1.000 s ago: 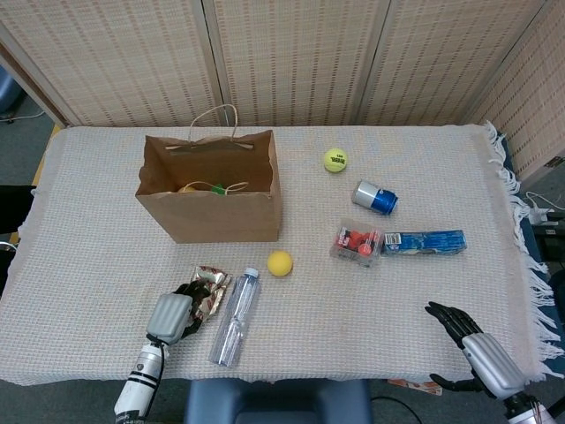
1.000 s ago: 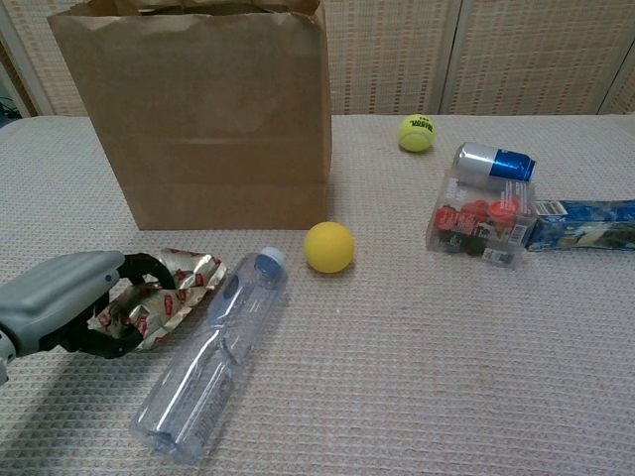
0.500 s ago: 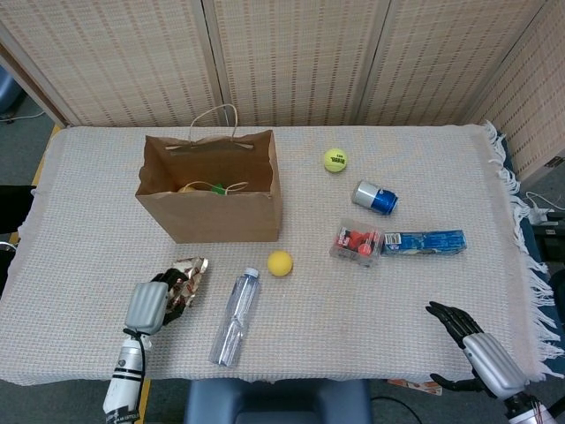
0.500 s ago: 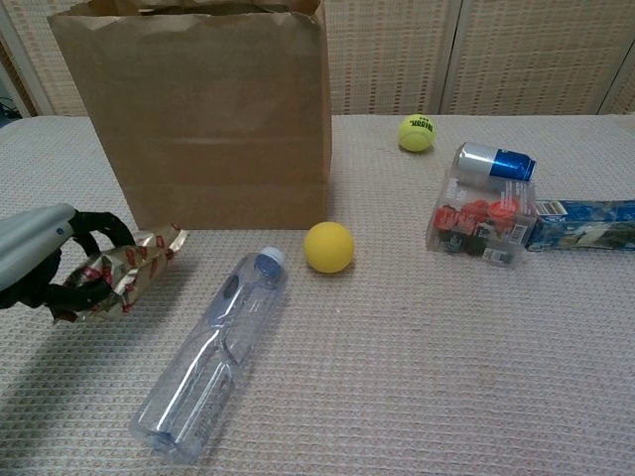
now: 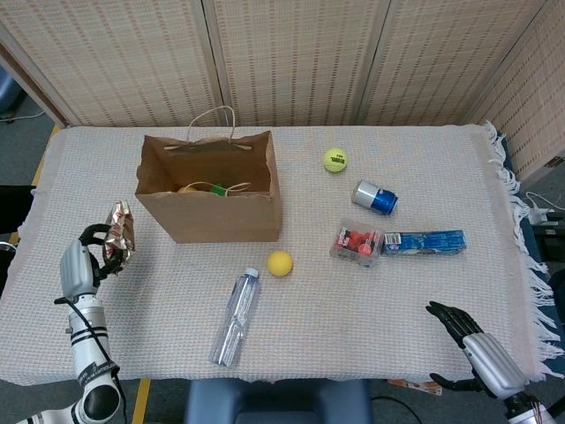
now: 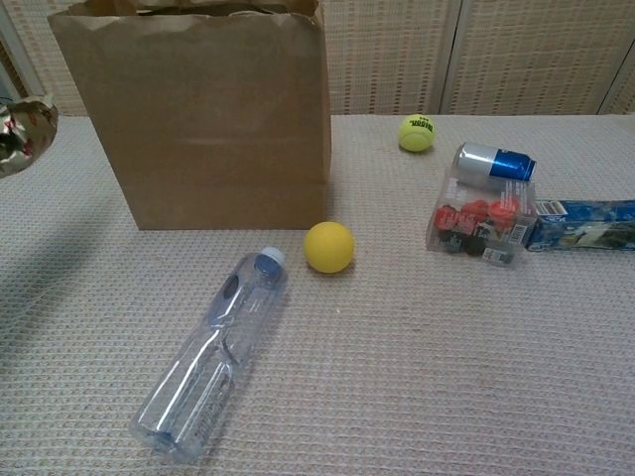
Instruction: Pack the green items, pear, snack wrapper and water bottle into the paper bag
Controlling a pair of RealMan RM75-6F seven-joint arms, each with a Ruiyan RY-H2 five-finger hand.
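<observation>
Woven tablecloth (image 5: 309, 291) before wicker screens (image 5: 291, 53).

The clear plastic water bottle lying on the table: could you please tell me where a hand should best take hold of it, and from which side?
Probably around the middle of the clear plastic water bottle, coming down from above. It lies flat on its side on the woven tablecloth, cap toward the brown paper bag, so fingers can close across its round body. The mid-body is widest and free of neighbours; the yellow ball sits apart, near the cap.
</observation>
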